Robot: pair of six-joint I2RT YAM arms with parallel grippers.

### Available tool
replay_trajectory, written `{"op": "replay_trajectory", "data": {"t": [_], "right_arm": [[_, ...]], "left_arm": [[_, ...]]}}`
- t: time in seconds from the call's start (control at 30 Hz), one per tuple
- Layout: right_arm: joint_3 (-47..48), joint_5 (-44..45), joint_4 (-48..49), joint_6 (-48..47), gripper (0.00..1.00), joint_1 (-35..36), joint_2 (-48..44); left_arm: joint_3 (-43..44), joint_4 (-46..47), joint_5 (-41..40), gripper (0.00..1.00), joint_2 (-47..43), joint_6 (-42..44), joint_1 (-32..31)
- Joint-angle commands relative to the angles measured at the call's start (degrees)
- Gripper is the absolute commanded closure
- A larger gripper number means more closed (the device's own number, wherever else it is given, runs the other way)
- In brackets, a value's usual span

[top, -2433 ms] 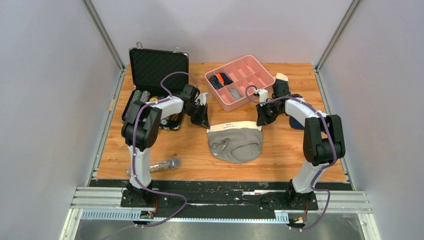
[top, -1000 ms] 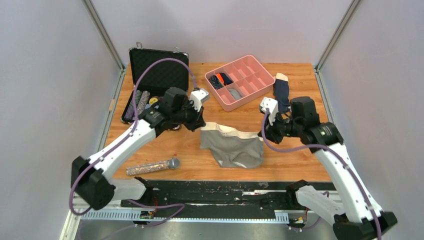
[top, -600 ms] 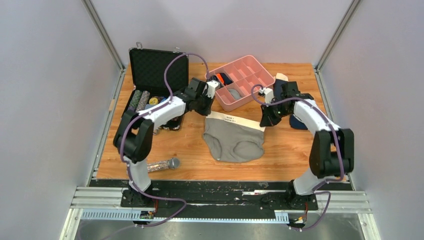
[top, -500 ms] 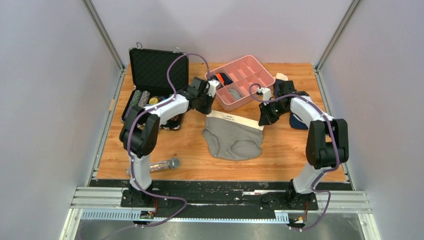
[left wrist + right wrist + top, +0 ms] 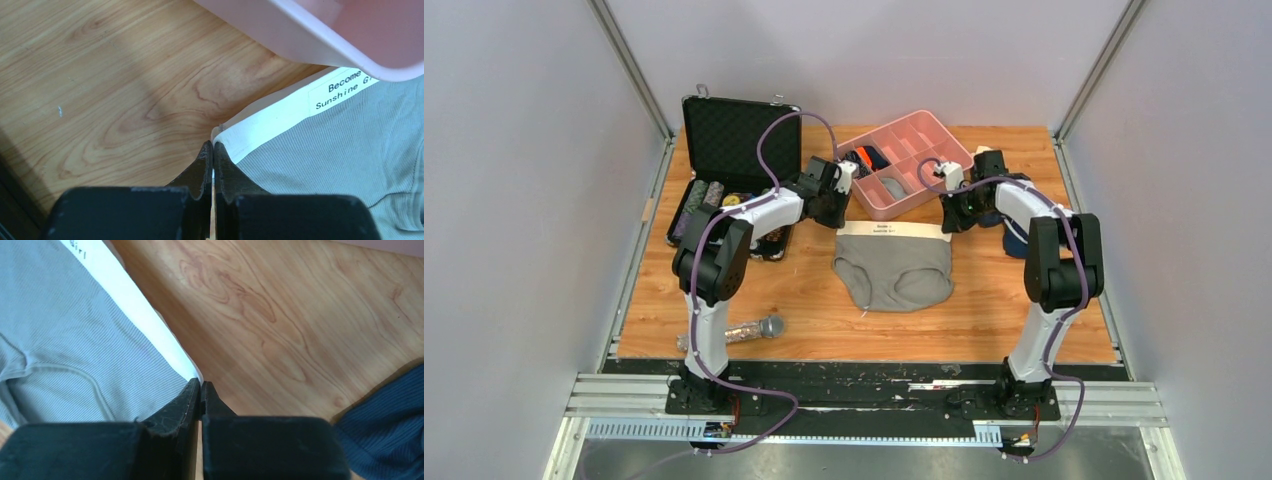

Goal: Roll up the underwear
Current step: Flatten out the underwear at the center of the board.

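The underwear (image 5: 892, 268) lies spread flat at the middle of the table (image 5: 774, 290), gray-taupe body toward the near side. Its cream band (image 5: 892, 230) runs along the far edge, just near of the pink divided tray (image 5: 864, 195).

The left gripper (image 5: 837, 218) sits at the band's left corner and the right gripper (image 5: 948, 222) at its right corner. In the left wrist view the two black fingers (image 5: 204, 165) are pressed together with a white sliver of the band caught between them. The right wrist view shows the same at the other end: the fingers (image 5: 187, 400) are closed tight on the band where it ends.

In the tray, a far-left compartment holds a dark item with an orange patch (image 5: 864, 158). A nearer compartment holds a small gray bundle (image 5: 892, 187).

At the far left a black case (image 5: 742, 130) stands open with its foam-lined lid upright. There are rolled pieces and something yellow in its base, partly hidden by the left arm.

A printed label (image 5: 345, 87) on the band reads "Become" and "Sunshine", and the tray's edge cuts off the rest. Navy ribbed cloth (image 5: 390, 435) lies right of the right gripper, mostly hidden behind the arm from above. A glittery microphone (image 5: 734, 331) lies near left.
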Motion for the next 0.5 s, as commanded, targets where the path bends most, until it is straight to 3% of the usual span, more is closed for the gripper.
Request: {"op": "replay_trajectory", "data": {"t": [0.0,0.1,0.3,0.47], "right_arm": [[3.2,2.5,2.7,-1.1,0.97,0.3,2.8],[5.0,3.3,2.7,-0.8,0.96,1.2,4.5],[9.4,6.0,1.7,1.2,0.62,2.0,1.2],[10.7,1.3,-3.9,0.9,0.52,7.1,-8.0]], "left_arm": [[1.2,2.2,0.2,1.0,-0.5,-2.8,0.5],[0.2,2.4,-0.1,1.0,-2.1,-3.5,0.5],[-1.5,2.2,1.8,1.0,-3.1,-5.2,0.5],[-3.3,2.3,1.5,1.0,-4.4,-7.4,0.5]]}}
